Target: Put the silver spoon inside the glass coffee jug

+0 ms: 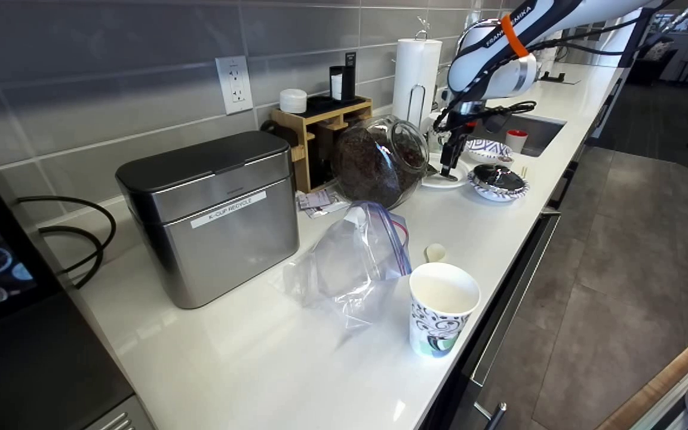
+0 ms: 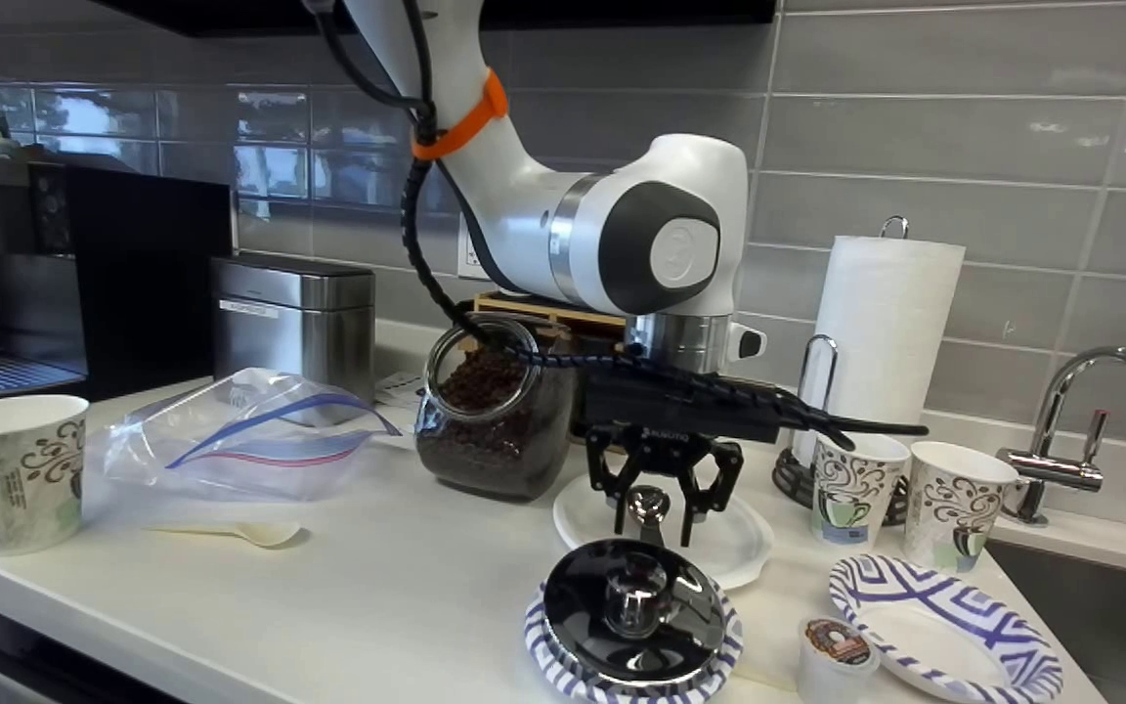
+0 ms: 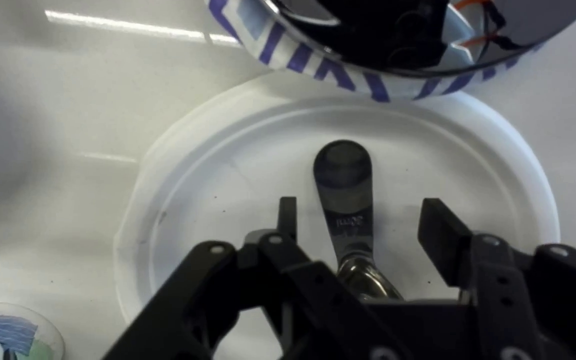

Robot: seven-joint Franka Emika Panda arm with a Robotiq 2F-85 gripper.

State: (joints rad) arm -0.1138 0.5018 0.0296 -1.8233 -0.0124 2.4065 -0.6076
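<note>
Silver spoon (image 3: 345, 205) lies on the white plate (image 3: 248, 165), handle in plain sight, other end partly hidden by the gripper (image 2: 653, 538) in the wrist view. Fingers well spread, one on each side of the handle with a gap showing both ways; nothing held. Glass coffee jug (image 2: 499, 450) sits near the plate, mouth uncovered and slanted, dark contents inside; no spoon seen in it. Progress, by my reading: approach and lining-up look about done, nothing further. Left to do: grip the spoon, lift, carry across to the mouth, lower in, release.
</note>
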